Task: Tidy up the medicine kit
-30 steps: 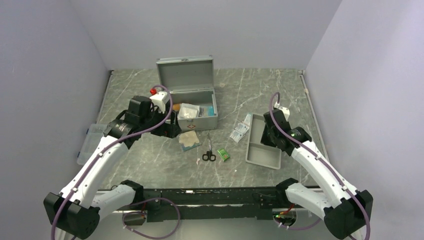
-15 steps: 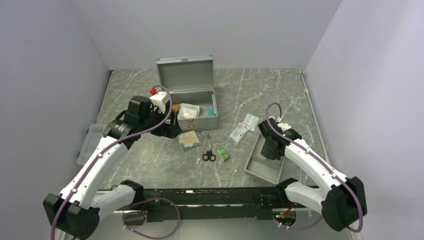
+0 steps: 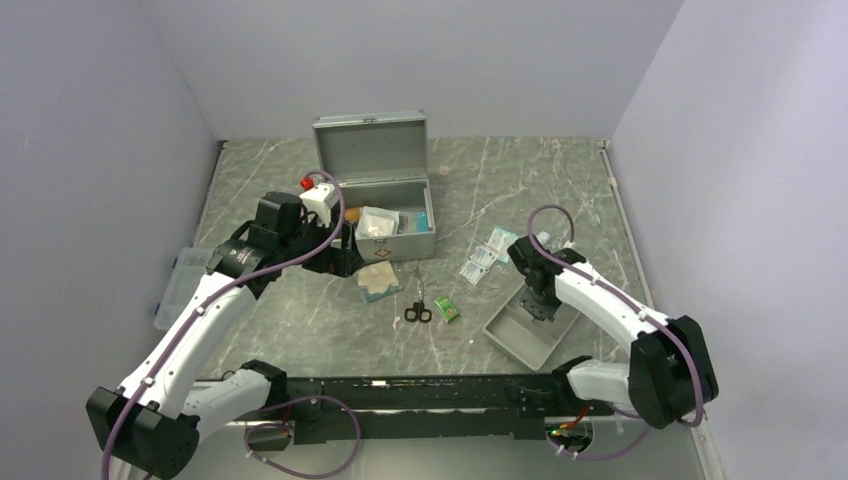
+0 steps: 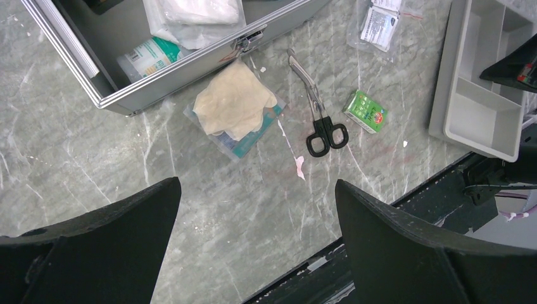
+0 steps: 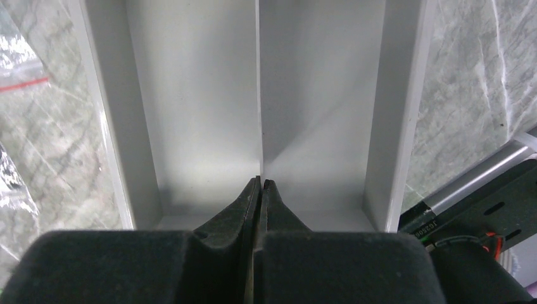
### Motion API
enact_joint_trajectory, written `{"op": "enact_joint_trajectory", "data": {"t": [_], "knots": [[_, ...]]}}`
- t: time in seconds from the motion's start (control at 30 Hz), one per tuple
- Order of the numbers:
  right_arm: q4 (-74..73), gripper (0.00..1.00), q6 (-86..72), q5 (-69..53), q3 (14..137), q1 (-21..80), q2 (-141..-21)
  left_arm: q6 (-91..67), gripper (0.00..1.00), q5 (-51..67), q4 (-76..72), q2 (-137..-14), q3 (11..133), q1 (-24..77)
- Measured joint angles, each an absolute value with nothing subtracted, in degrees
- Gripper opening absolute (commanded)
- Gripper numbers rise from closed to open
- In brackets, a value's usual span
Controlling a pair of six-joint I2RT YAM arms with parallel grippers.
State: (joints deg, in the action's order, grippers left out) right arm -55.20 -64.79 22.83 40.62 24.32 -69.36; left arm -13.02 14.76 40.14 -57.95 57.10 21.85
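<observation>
Open medicine kit [image 3: 392,243] mid-desk [image 3: 300,325] toward the back; grey tray [image 3: 520,338] pinched by the right tool [image 5: 259,183].
The kit, a silver-grey metal case with its lid upright, holds a white packet [image 4: 196,16], cut off by the frame edge, and a bottle with a green-and-white label [image 4: 149,57]. The right tool is closed on the tray's thin divider. The left tool [image 4: 256,190] gapes wide, holding nothing, just in front of the kit. A clear box [image 3: 178,285] is half hidden by the left arm, and its contents cannot be made out.
</observation>
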Motion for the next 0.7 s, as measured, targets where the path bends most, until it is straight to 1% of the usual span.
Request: {"op": "enact_joint_trajectory", "data": {"t": [0.2,0.23,0.33,0.4,0.43,0.53,0.7], "knots": [[-51.79,0.05,-67.29,23.53,41.74,22.81,-74.70,-13.02,0.99,14.76,40.14,-57.95,57.10,21.85],[-51.27,0.08,-67.68,23.53,41.91,22.72,-75.70,-13.02,0.99,14.76,40.14,-57.95,57.10,21.85],[-50.81,0.27,-68.42,23.64,42.92,22.55,-78.17,-13.02,0.99,14.76,40.14,-57.95,57.10,21.85],[-50.33,0.36,-68.86,23.59,43.35,22.52,-79.00,-13.02,0.99,14.76,40.14,-57.95,57.10,21.85],[-50.28,0.38,-68.99,23.64,43.42,22.52,-79.09,-13.02,1.00,14.76,40.14,-57.98,57.10,21.85],[-50.76,0.43,-68.86,24.10,43.94,22.52,-78.35,-13.02,1.00,14.76,40.14,-58.00,57.08,21.85],[-53.17,0.49,-67.92,26.41,47.55,22.46,-73.08,-13.02,0.99,14.74,40.14,-58.02,57.08,21.85]]}}
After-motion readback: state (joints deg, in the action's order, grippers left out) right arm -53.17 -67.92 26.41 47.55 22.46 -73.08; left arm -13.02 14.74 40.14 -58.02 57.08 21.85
